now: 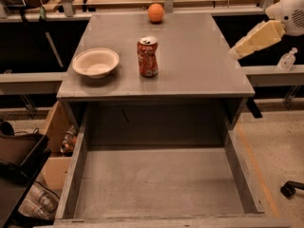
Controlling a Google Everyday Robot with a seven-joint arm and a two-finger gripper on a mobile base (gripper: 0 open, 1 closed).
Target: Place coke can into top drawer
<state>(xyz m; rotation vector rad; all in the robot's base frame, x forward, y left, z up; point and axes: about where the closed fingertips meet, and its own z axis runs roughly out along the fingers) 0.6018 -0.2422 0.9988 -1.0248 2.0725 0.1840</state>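
Camera view, upper right: tool (236, 51) slants down-left at the table (199, 56) edge, well apart from coke can (147, 57); grip state cannot be told.

The gripper (240, 49) hung at the cabinet's (199, 56) right edge, its arm (292, 13) cut off by the right border. The drawer's (156, 184) front was cut off at the bottom border. The can's (147, 57) markings were too small to read.

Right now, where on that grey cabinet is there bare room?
The top drawer is bare throughout; the cabinet top is free right of the coke can, toward the end effector by its right edge. Crowded: bowl left of the can, orange ball behind.
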